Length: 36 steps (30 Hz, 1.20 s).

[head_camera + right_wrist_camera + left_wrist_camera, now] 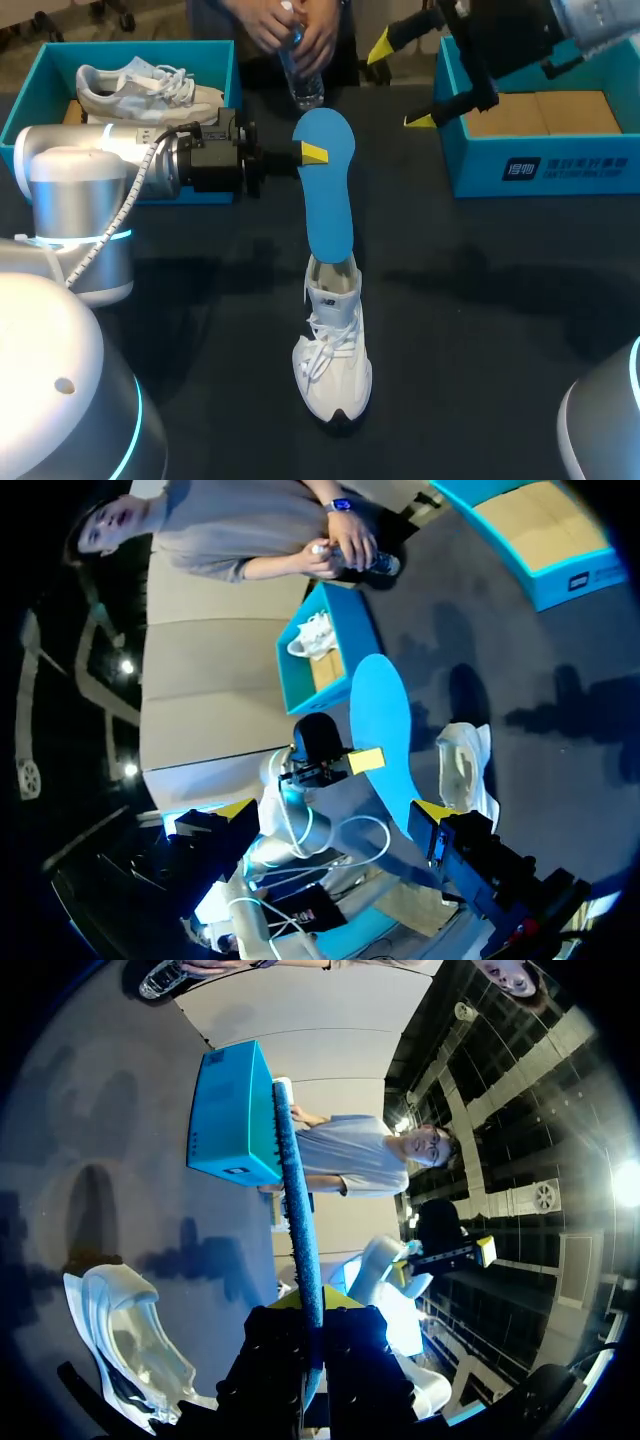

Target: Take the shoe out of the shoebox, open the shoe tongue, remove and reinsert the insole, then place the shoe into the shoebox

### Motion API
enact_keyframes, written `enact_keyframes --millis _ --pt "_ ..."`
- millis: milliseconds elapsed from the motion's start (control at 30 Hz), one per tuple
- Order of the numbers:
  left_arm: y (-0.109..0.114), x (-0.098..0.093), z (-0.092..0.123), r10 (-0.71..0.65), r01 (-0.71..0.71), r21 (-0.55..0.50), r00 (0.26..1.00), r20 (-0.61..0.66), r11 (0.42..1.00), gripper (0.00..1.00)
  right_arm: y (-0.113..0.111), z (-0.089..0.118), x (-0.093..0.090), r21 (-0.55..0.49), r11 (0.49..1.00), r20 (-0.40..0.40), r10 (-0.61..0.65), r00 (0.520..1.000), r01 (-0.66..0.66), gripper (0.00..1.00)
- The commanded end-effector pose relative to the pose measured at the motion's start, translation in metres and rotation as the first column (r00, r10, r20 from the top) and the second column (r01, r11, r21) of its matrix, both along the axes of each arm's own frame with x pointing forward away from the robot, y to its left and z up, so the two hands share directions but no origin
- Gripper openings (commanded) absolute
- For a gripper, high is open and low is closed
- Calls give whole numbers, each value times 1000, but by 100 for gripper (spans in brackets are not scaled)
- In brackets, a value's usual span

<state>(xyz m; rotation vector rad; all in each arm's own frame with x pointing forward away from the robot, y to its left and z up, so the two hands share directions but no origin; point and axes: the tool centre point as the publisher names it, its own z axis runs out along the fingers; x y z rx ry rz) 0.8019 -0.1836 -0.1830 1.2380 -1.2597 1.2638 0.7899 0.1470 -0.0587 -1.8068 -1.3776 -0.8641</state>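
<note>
A white shoe (pixel 331 365) stands upright on the dark table, toe toward the front edge. A blue insole (pixel 328 190) hangs in the air above and behind it, fully out of the shoe. My left gripper (pixel 313 153) is shut on the insole's upper edge. In the left wrist view the insole (pixel 298 1210) runs edge-on between the fingers of the left gripper (pixel 310 1310), and the shoe (pixel 130 1345) lies beside it. My right gripper (pixel 400 83) hangs open above the right shoebox's (pixel 545 165) near-left corner, holding nothing. The right wrist view shows the insole (pixel 385 730), the shoe (pixel 462 765) and the right gripper (pixel 335 812).
A second blue shoebox (pixel 222 70) at the back left holds another pale shoe (pixel 145 88). A person's hands hold a clear water bottle (pixel 303 75) at the table's far edge, just behind the insole's top. My left arm (pixel 120 160) lies across the left side.
</note>
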Motion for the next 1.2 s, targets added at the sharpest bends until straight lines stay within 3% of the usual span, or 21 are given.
enact_keyframes --millis 33,400,700,900,1200 --pt "0 0 0 -1 1 2 1000 0 1000 0 1 -12 1 400 916 86 -49 995 11 100" --pt "0 0 0 -1 1 2 1000 0 1000 0 2 -39 4 548 836 132 -55 990 -27 100" --pt "1 5 0 0 0 -29 1000 3 1000 0 3 -49 7 576 817 136 -62 989 -28 100" --pt "8 7 1 -14 18 -37 995 97 999 0 3 -52 8 587 809 134 -56 989 -33 100" --pt "17 10 14 -51 86 -72 918 392 994 0 -1 -54 8 596 803 134 -65 989 -28 100"
